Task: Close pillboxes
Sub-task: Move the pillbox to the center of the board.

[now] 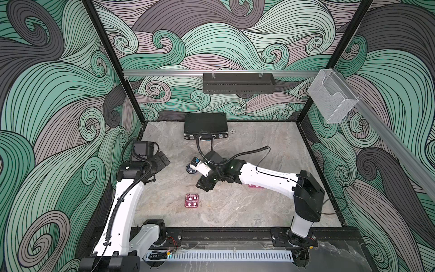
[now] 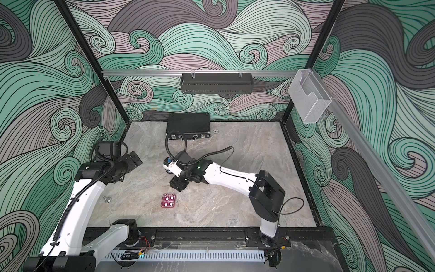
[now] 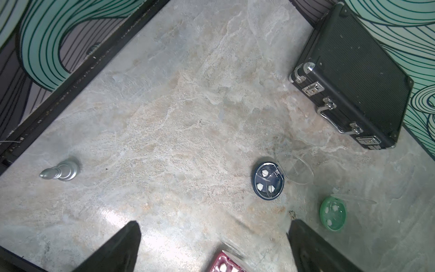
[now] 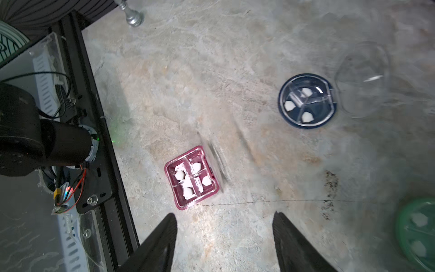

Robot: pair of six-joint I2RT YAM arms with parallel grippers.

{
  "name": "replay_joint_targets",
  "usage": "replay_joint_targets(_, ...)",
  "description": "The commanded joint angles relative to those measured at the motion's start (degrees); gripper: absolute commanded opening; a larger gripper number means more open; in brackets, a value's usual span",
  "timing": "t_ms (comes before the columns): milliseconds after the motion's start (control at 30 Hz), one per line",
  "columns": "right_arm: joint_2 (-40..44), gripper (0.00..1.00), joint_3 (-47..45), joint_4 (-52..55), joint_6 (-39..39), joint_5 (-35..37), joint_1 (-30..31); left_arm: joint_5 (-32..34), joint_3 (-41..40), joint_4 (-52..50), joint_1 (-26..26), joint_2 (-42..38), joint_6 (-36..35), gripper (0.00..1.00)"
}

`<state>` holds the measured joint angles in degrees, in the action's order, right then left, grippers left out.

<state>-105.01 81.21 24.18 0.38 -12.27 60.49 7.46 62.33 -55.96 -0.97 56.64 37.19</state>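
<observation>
The right claw (image 4: 224, 214) hangs spread and empty near the square pink pillbox (image 4: 191, 177), probably to press its blurred lid (image 4: 216, 157) down; the left claw (image 3: 214, 223) is spread too.

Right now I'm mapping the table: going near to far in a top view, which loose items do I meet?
Nearest first: square dark pink plastic pillbox → mostly hidden pink pillbox → round dark blue plastic pillbox → black briefcase with metal latches.
</observation>
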Motion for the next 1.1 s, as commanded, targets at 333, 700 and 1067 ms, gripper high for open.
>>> replay_joint_targets(333, -10.81, 0.60, 8.55, 2.20, -3.88, 0.09, 2.33, 2.64, 2.38, -3.37, 0.24, -1.45, -0.45, 0.99)
replay_joint_targets(700, -12.98, 0.44, 8.97, 2.28, -3.57, 0.23, 3.09, 3.54, 2.10, -3.40, 0.27, -1.80, -0.45, 0.99)
replay_joint_targets(1067, -12.02, 0.26, 6.98, 1.41, -1.89, 2.19, 3.58, 3.01, 1.75, -3.06, 0.26, -1.90, -0.54, 0.99)
